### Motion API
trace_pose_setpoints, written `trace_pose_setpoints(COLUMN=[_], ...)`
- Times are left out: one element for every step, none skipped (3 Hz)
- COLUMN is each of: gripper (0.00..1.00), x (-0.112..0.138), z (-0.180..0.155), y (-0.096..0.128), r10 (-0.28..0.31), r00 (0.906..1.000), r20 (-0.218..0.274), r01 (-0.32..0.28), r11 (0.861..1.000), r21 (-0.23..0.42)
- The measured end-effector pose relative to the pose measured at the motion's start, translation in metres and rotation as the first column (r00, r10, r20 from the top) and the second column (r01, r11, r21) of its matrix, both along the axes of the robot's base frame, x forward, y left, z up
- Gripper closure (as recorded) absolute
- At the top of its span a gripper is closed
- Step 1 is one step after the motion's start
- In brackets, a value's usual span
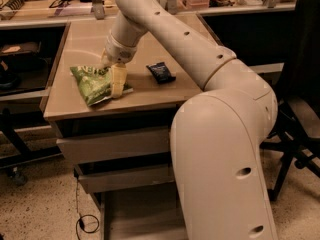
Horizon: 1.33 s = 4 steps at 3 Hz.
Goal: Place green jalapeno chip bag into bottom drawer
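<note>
The gripper point(113, 77) sits on the green jalapeno chip bag point(92, 85), grasp unclear; lifting it into the open bottom drawer point(142, 215) below remains.

One tool point(113, 77) at one green bag point(91, 85), one packet point(160, 72), three drawers point(115, 145).

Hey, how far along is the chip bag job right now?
Done: the bottom drawer already stands pulled out. In hand: the tool is down at the green jalapeno chip bag, which lies on the tabletop. Left: lifting it and lowering it into the drawer.
</note>
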State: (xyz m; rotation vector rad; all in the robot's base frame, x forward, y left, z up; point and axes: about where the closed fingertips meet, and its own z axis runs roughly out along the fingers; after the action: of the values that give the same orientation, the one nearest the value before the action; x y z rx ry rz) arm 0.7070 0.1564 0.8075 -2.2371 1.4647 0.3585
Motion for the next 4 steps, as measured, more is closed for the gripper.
trace_pose_setpoints(gripper=[0.89,1.0,1.0,1.0], x=[0.0,0.0,0.0,-0.001], z=[0.0,0.0,0.009,0.015], y=[0.0,0.0,0.0,0.0], r10=[0.0,0.0,0.0,0.0], r00=[1.0,1.0,1.0,1.0], r20=[0.0,0.0,0.0,0.0], r01=[0.0,0.0,0.0,0.0], r11=[1.0,1.0,1.0,1.0], r21=[0.0,0.0,0.0,0.0])
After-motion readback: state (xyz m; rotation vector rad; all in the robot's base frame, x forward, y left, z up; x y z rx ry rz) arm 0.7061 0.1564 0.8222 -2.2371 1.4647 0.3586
